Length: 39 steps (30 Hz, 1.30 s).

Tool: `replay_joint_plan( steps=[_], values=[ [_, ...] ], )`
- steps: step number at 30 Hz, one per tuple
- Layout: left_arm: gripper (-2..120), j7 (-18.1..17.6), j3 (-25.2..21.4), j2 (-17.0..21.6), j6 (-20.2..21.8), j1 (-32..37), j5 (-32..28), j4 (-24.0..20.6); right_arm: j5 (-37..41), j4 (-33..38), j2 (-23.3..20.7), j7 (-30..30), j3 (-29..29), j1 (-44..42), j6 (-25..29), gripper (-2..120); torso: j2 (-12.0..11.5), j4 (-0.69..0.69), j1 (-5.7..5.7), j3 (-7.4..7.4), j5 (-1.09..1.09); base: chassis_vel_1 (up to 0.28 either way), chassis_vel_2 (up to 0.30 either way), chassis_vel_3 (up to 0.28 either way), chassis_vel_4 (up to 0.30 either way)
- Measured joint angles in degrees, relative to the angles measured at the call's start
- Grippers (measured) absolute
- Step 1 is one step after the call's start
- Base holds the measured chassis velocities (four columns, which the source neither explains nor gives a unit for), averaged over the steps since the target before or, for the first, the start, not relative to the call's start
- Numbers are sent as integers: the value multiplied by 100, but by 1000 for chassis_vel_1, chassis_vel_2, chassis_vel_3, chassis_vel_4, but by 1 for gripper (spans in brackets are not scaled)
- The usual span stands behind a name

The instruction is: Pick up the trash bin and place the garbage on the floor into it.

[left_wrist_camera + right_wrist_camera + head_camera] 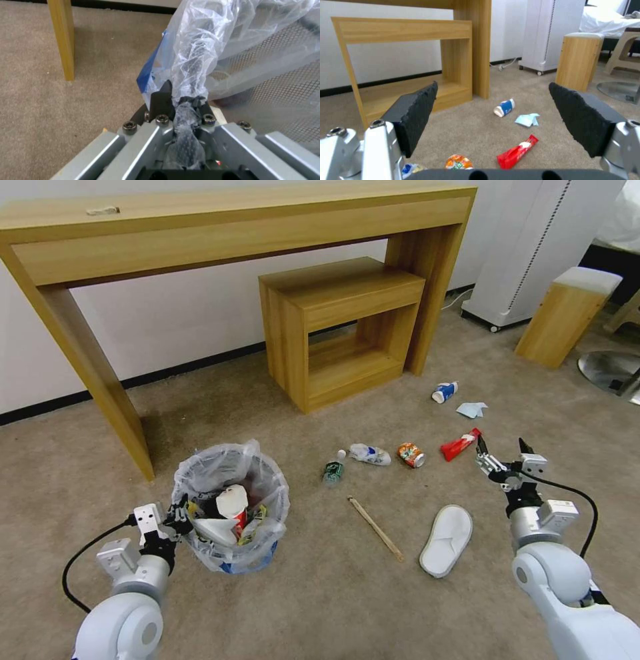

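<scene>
So the desk (200, 227) and the little shelf unit (340, 327) back the scene, and the floor (300, 607) in front is where the garbage is scattered. Bin (230, 507) sits on the carpet by the desk leg, already holding a white slipper, a red-white carton and some wrappers in its clear bag. Left gripper (179, 515) is at the bin's near rim, fingers pinched on the rim and a fold of bag; the left wrist view shows the plastic bunched between them.

Right gripper (505, 455) hovers above the carpet with fingers spread wide, just beside the red wrapper (460, 445). I'd say that's the next grab: drop straight down and close across the narrow width so it doesn't skid on the pile.

Left on the floor, big to small: slipper (446, 540), stick (375, 528), bottle (369, 454), green bottle (333, 469), can (411, 455), cup (444, 392), tissue (471, 409).
</scene>
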Motion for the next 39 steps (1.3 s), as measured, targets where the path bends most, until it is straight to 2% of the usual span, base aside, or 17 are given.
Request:
replay_joint_plan(
  steps=[19, 39],
  values=[
    [2, -5, -4, -5, 0, -17, -4, 24, -34, -40, -2, -16, -24, 60, 3, 78, 0, 0, 0, 0, 0, -42, 47, 42, -42],
    [2, -6, 12, -10, -36, -35, 6, 57, -52, -73, 7, -14, -49, 46, 66, 77, 0, 0, 0, 0, 0, -32, 34, 38, -33]
  ],
)
